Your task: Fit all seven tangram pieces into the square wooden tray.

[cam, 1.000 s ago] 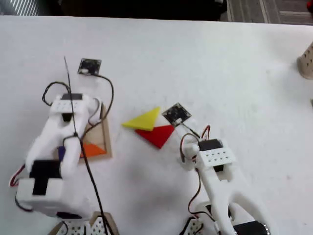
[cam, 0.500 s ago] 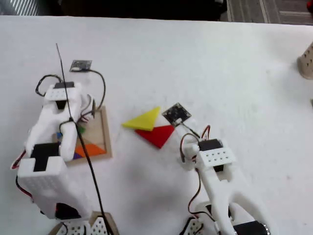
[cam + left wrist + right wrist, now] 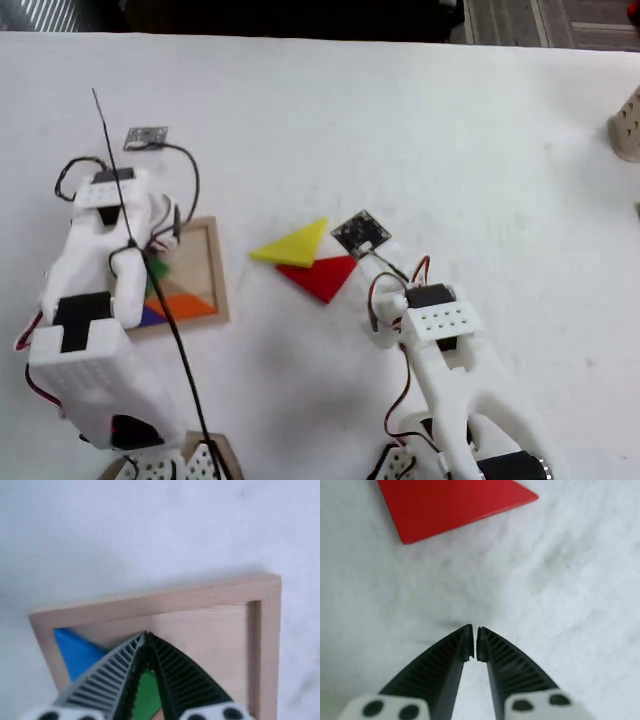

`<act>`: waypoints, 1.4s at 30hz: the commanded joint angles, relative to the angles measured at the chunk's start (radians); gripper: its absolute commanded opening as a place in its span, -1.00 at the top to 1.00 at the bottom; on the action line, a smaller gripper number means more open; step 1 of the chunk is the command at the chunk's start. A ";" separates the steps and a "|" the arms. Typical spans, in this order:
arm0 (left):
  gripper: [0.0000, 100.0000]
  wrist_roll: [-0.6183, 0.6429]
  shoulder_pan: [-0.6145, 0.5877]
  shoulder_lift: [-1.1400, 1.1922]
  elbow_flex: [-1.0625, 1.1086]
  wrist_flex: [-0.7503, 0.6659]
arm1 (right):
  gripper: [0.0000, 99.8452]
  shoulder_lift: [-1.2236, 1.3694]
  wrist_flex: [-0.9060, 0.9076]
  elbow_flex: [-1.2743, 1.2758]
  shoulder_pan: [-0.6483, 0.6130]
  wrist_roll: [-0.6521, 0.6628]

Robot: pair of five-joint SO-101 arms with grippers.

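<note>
Overhead, a white tabletop (image 3: 450, 130) carries a square wooden tray (image 3: 222, 275) towards the left, with the left arm leaning over it. An orange piece (image 3: 185, 303) and a purple piece (image 3: 150, 316) lie in the tray's near part. From the left wrist, a blue piece (image 3: 75, 650) sits in one corner and a green piece (image 3: 147, 695) lies beneath the left hand (image 3: 146, 639), whose fingers are pressed together at the tips above the tray's bare wooden floor. They do not nip the green piece.

To the right of the tray, well outside it, a yellow triangle (image 3: 295, 245) and a red triangle (image 3: 322, 276) lie flat on the tabletop, edges touching. The right hand (image 3: 474, 642) hangs low over bare tabletop near the red triangle, fingers drawn together and holding nothing.

The tray looks part filled, with these two large triangles not yet placed. The likely step is fetching one. To do it well, spread the fingers first, come down straddling a free corner of the red triangle away from the yellow one, and close gently, since flat pieces slip. Turn its long edge to match the open gap before lowering it in, and keep clear of pieces already seated
</note>
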 commanded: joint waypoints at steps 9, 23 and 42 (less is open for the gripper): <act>0.95 -0.048 -0.031 -0.008 -0.021 0.029 | 0.96 -0.033 -0.016 -0.005 -0.002 -0.003; 0.95 -0.044 -0.058 -0.292 0.296 -0.184 | 0.96 -0.033 -0.016 -0.005 -0.002 -0.003; 0.95 -0.005 -0.117 -0.401 0.305 -0.198 | 0.96 -0.033 -0.016 -0.005 -0.005 -0.011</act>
